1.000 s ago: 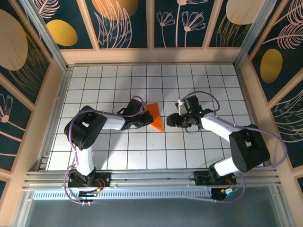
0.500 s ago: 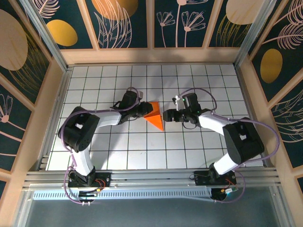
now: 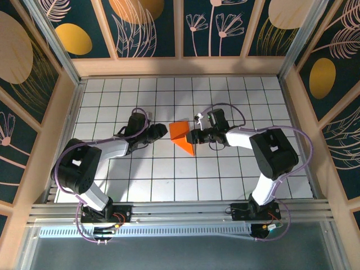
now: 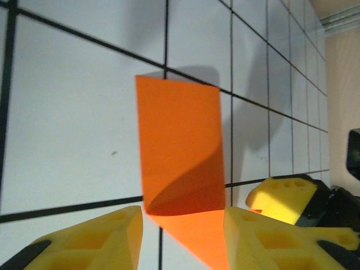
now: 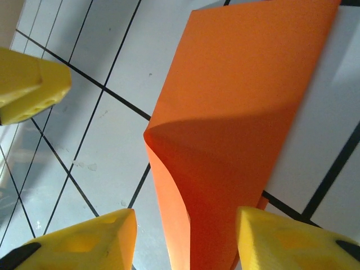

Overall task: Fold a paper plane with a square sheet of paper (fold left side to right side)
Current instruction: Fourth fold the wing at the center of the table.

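Orange paper (image 3: 181, 135) sits near the middle of the white gridded counter (image 3: 140, 174) as a folded wedge tapering toward 5 o'clock. The left claw (image 3: 162, 131) hovers just off its 9 o'clock side. The right claw (image 3: 194, 136) meets its 3 o'clock edge.

From the left wrist, the left claw's blocky yellow fingers (image 4: 90, 242) stand spread and grip nothing. The paper's flat layer runs between them, and a matte flap rises toward 12 o'clock, bowed rather than creased. That soft bend looks springy and could flop back open.

From the right wrist, the right claw's fingers (image 5: 79, 242) are also spread, straddling the raised flap without pinching it. The paper is thin and the counter is smooth and glossy. A closing or sideways nudge here could crumple the curl, slide the whole piece, or set the crease crooked.
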{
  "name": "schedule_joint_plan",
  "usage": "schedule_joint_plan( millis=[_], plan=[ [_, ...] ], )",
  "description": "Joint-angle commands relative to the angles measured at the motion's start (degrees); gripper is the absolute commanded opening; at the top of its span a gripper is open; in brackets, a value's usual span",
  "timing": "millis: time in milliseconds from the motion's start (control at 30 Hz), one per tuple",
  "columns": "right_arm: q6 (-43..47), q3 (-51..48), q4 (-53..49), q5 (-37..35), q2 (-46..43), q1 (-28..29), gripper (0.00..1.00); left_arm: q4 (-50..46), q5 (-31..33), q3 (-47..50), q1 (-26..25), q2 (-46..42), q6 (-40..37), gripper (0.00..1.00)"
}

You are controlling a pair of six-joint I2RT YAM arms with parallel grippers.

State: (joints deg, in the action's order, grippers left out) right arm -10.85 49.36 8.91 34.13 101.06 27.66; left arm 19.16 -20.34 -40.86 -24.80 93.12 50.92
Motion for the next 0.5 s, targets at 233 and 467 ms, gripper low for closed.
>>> schedule_joint_plan(
  millis=[233,467],
  plan=[
    [0.64,2.53,1.73,2.43,2.11,0.59,0.33,7.62,-4.64,2.02,2.09,0.78,3.27,0.46],
    [0.37,2.40,1.51,2.92,1.89,0.81,0.15,8.90,-5.80,1.25,2.16,2.87,3.51,0.47]
  ],
)
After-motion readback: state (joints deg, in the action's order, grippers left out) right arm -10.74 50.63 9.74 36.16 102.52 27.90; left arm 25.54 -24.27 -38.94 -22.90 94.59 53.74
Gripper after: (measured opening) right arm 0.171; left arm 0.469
